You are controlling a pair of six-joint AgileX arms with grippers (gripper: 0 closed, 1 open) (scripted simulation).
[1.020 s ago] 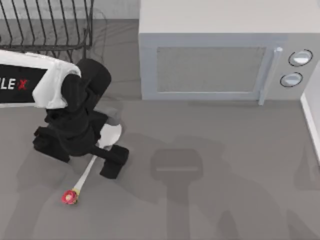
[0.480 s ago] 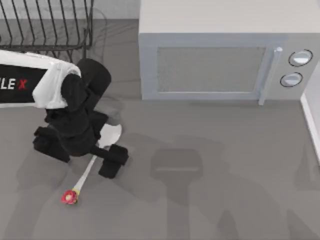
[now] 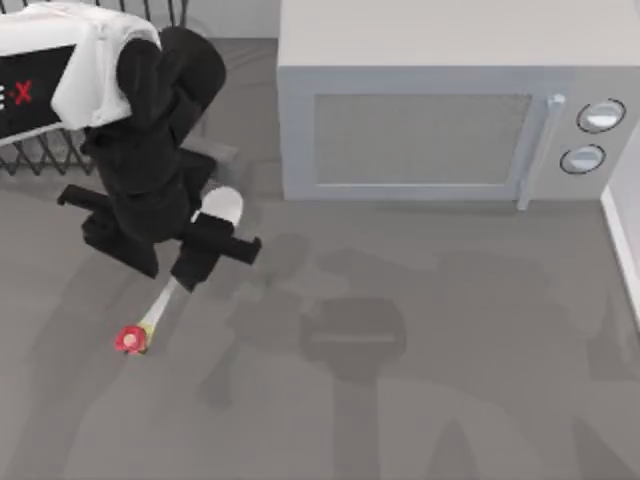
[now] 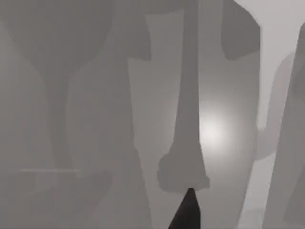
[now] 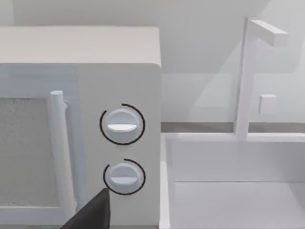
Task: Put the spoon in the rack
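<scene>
Spoon held up, rack close by

The left gripper (image 3: pixel 190 262) is clenched on the white spoon (image 3: pixel 165 300) near its middle, so the bowl pokes out behind the gripper and the red knob hangs out in front. The black rack (image 3: pixel 40 155) sits just past the gripper, partly under the arm. I think the spoon could slip or tip, because the hold is thin. The knob could also bump 1 of the wires on the way in. The right gripper (image 5: pixel 90 212) waits by the microwave (image 5: pixel 76 124); I cannot tell its grip.
</scene>
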